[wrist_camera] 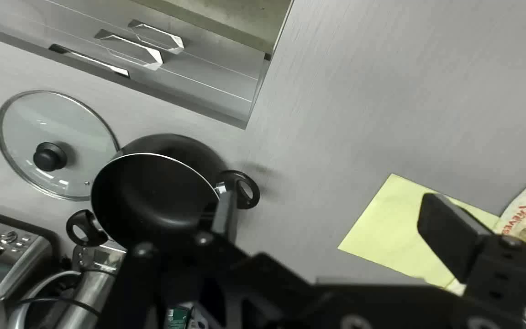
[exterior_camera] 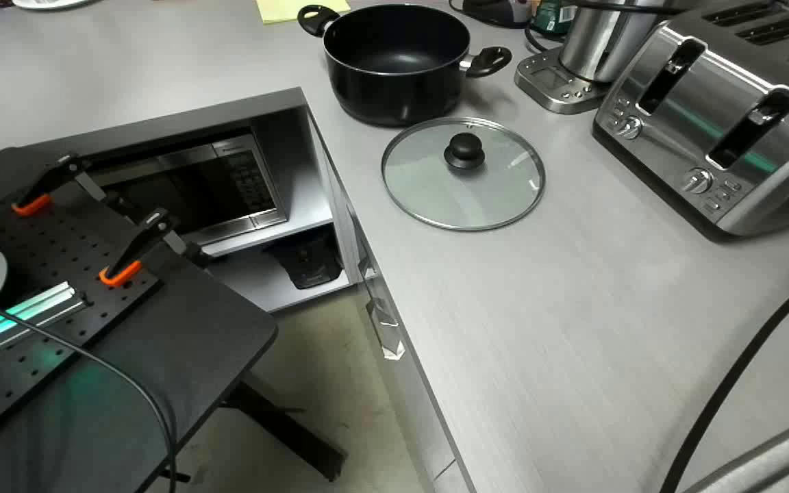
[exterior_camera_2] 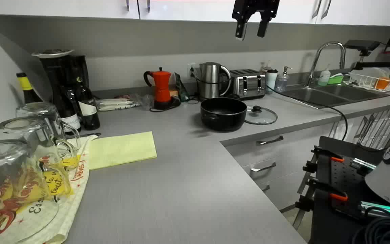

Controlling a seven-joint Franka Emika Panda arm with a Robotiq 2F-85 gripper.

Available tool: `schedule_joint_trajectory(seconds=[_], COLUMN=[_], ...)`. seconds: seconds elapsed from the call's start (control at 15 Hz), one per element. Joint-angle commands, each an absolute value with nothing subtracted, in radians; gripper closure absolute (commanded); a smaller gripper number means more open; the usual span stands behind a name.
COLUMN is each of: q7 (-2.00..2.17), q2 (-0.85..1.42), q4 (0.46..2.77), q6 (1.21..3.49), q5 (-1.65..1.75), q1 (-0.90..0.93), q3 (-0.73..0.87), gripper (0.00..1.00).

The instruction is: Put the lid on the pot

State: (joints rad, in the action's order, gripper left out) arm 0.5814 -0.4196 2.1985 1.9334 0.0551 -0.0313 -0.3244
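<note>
The lid (exterior_camera: 422,185) is a clear glass disc with a metal rim and a black knob. It lies flat on the counter, knob up, beside the pot; it also shows in an exterior view (exterior_camera_2: 266,117) and the wrist view (wrist_camera: 76,132). The black pot (exterior_camera: 394,92) stands upright and uncovered, its inside bare; it also shows in an exterior view (exterior_camera_2: 223,117) and the wrist view (wrist_camera: 153,196). My gripper (exterior_camera_2: 251,36) is open and empty, high above the counter. In the wrist view the fingers (wrist_camera: 330,205) stand wide apart, one overlapping a pot handle.
A steel toaster (exterior_camera: 716,130) and a steel kettle (exterior_camera_2: 210,81) stand behind the pot and lid. A yellow cloth (exterior_camera_2: 124,149) and glass mugs (exterior_camera_2: 8,183) are on the counter. A red moka pot (exterior_camera_2: 161,88) stands at the back. Cabinets (exterior_camera_2: 188,8) hang above.
</note>
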Motion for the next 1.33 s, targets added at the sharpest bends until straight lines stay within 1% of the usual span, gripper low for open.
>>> schedule_joint_trajectory(seconds=[0.0,0.53,1.27], q7=[0.592,0.577,0.508], q2=[-0.415,-0.361,-0.217], q4=[2.196,2.185,2.184], q6=[1.931,1.928,1.939], q5=[0.068,0.065,0.047], q1=[0.0,-0.003,-0.066], q3=[-0.299,-0.258,-0.065], gripper=[0.0,0.0,0.0])
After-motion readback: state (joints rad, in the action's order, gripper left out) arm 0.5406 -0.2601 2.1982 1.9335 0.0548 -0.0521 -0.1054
